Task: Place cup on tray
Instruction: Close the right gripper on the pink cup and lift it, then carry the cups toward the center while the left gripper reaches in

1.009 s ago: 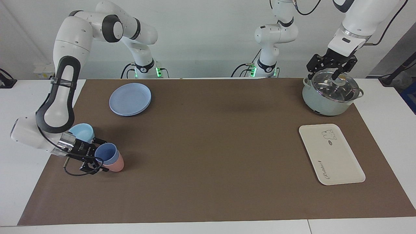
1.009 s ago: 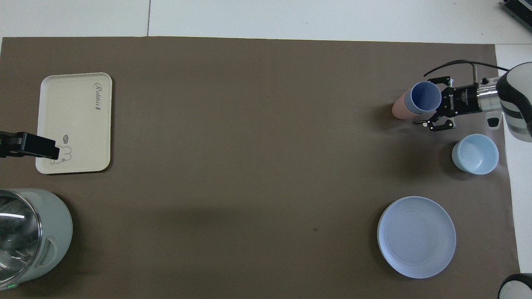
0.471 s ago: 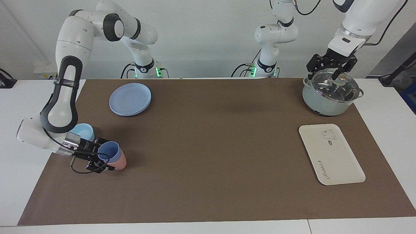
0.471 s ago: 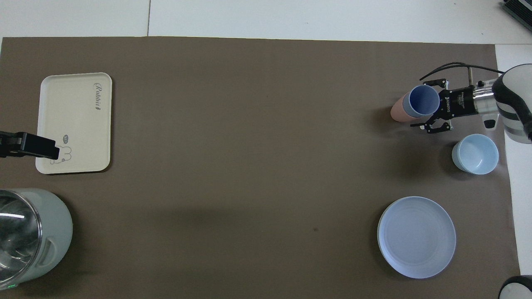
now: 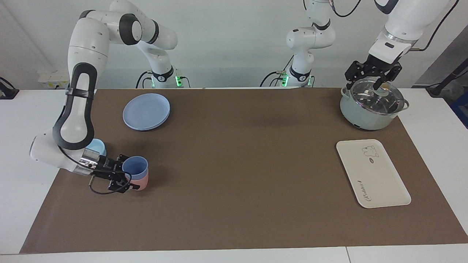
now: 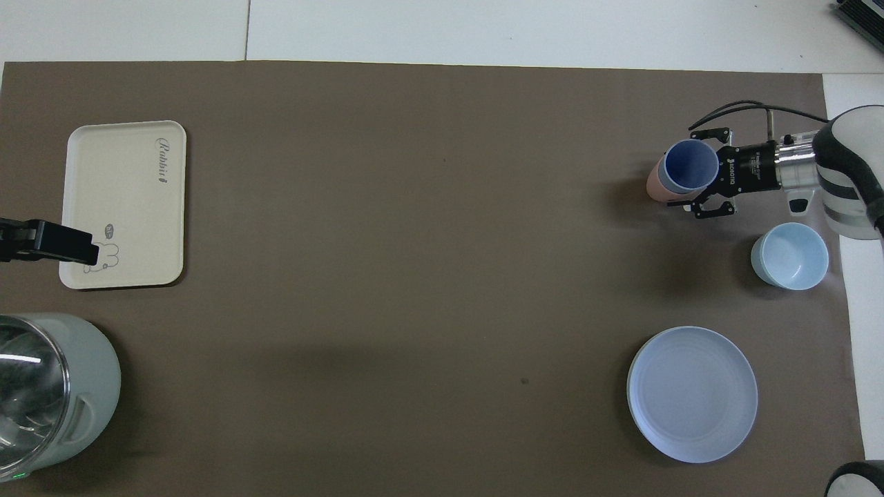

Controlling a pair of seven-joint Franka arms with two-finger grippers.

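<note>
The periwinkle-blue cup (image 5: pixel 135 168) (image 6: pixel 688 167) stands nested in a pink cup (image 5: pixel 141 182) (image 6: pixel 652 186) near the right arm's end of the table, almost upright. My right gripper (image 5: pixel 126 174) (image 6: pixel 704 169) reaches in at a slant from the side and is shut on the cup, one finger at each side. The cream tray (image 5: pixel 373 175) (image 6: pixel 124 200) lies flat and bare toward the left arm's end. My left gripper (image 5: pixel 371 81) hangs open high above the table and waits.
A light-blue bowl (image 5: pixel 95 146) (image 6: pixel 789 255) sits right beside the right arm's wrist. A round blue plate (image 5: pixel 146 110) (image 6: pixel 692 393) lies nearer to the robots. The lidded grey-green pot (image 5: pixel 371 104) (image 6: pixel 48 393) stands nearer to the robots than the tray.
The right gripper has closed on the nested cups, tipped them from leaning to nearly upright and carried them a little toward the table's middle. The left arm has not moved.
</note>
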